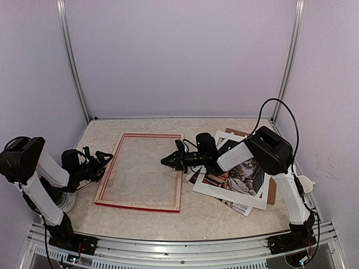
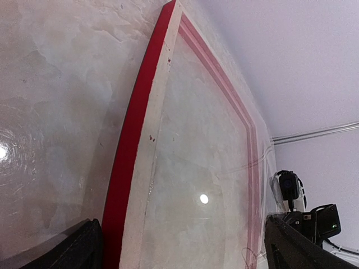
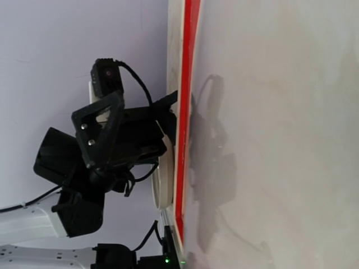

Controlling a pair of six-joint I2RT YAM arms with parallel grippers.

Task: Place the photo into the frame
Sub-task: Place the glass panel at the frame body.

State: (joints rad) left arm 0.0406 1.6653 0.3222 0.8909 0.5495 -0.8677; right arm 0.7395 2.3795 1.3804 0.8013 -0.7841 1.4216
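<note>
The frame (image 1: 140,206) lies flat on the table left of centre, with a pale wood upper face and red sides. My left gripper (image 1: 104,159) hangs open just outside its left rail. In the left wrist view that rail (image 2: 130,157) runs up between the two dark fingertips (image 2: 78,247). My right gripper (image 1: 167,162) is shut, with nothing seen in it, and points left over the frame's right side. The photo (image 1: 242,175) of a grey cat lies at the right under the right arm. A white mat border (image 1: 223,193) partly covers it. The right wrist view shows the frame's far rail (image 3: 187,112) but not its own fingers.
A brown backing board (image 1: 272,194) lies under the photo and mat at the right. A small white cup (image 1: 304,184) sits by the right wall. A white disc (image 1: 68,203) lies at the left arm's base. Metal posts stand in the back corners.
</note>
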